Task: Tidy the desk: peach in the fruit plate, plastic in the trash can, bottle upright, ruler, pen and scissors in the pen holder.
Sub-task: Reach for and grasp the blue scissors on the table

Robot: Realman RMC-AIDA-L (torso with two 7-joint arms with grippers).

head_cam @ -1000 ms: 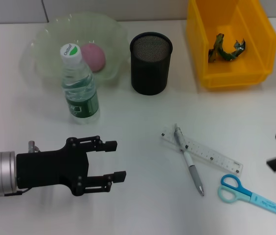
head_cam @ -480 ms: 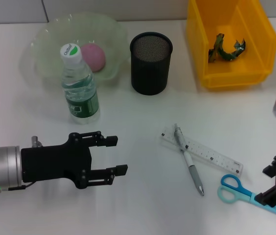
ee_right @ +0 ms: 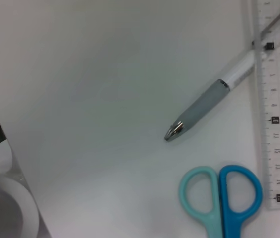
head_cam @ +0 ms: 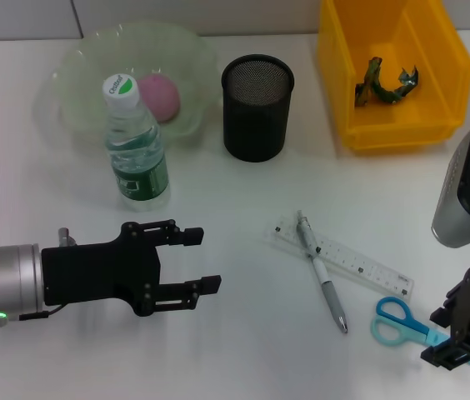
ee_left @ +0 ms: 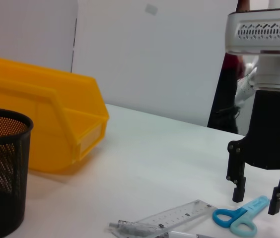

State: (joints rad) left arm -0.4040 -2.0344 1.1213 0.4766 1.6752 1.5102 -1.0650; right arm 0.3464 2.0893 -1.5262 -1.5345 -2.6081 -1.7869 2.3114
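white desk (head_cam: 243,192) | right gripper (head_cam: 460,329) spread above scissors (head_cam: 406,325) blades

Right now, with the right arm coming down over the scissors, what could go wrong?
1. The right gripper, fingers open, straddles the blade end of the scissors, which lie flat on the desk; the fingers may scrape the desk or slip off.
2. The handles lie close to the ruler and pen, so a nudge could shift them.
3. The left gripper hangs open near the upright bottle and might tip it.
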